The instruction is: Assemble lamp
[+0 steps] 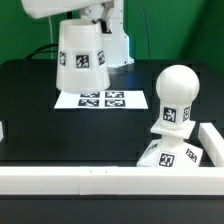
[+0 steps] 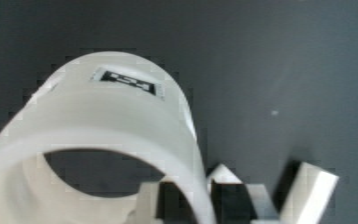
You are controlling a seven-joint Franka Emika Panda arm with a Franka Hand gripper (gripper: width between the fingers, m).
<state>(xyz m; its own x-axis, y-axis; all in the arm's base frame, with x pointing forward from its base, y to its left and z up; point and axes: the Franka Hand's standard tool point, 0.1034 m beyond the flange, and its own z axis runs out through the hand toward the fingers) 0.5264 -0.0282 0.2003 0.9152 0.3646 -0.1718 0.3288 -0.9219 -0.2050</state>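
Though smooth plastic, tapered shade (image 1: 80,58)

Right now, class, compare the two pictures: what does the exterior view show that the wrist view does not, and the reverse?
Only the exterior view shows the white round-topped bulb post on its flat base and the flat white marker board. Only the wrist view looks into the open mouth of the white tapered plastic shade, with a claw fingertip at its rim. Both show that shade with a black-white tag, over the black table.
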